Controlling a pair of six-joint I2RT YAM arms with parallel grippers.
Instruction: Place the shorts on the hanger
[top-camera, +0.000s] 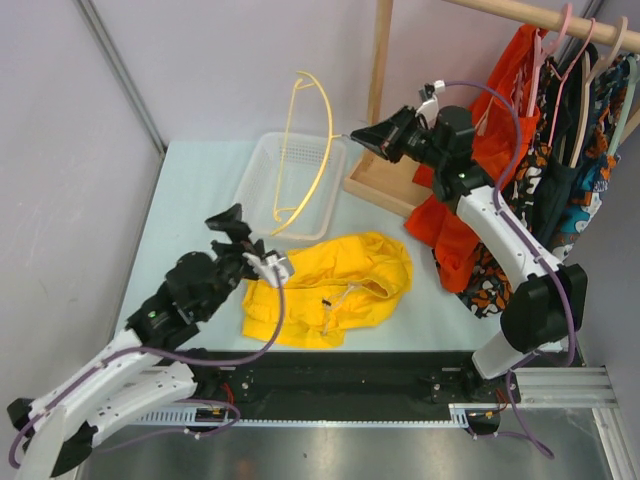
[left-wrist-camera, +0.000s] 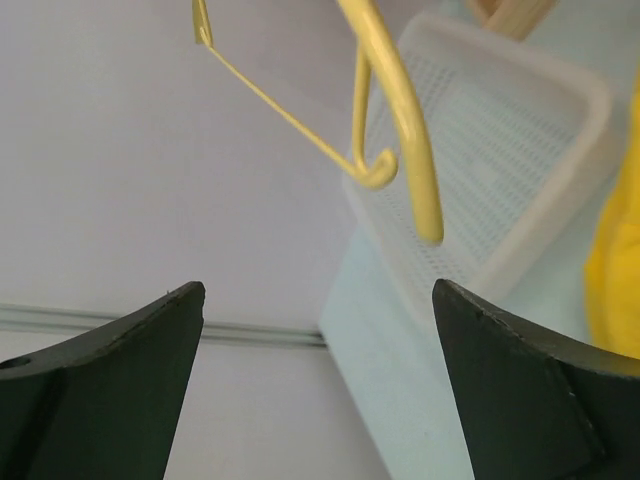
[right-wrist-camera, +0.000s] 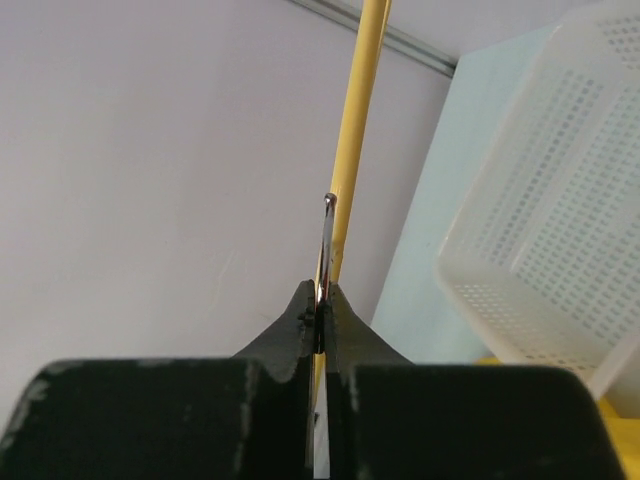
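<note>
The yellow shorts (top-camera: 330, 290) lie crumpled on the table in front of the arms; an edge shows in the left wrist view (left-wrist-camera: 615, 270). The pale yellow hanger (top-camera: 312, 150) is held up in the air over the basket, standing on end. My right gripper (top-camera: 362, 137) is shut on the hanger's metal hook (right-wrist-camera: 325, 245), with the yellow bar (right-wrist-camera: 358, 110) running up behind it. My left gripper (top-camera: 232, 222) is open and empty, just left of the shorts and below the hanger's lower end (left-wrist-camera: 400, 120).
A white perforated basket (top-camera: 262, 170) stands at the back of the table under the hanger. A wooden rack (top-camera: 385, 165) at the right carries an orange garment (top-camera: 470, 190) and dark patterned clothes (top-camera: 575, 180) on other hangers.
</note>
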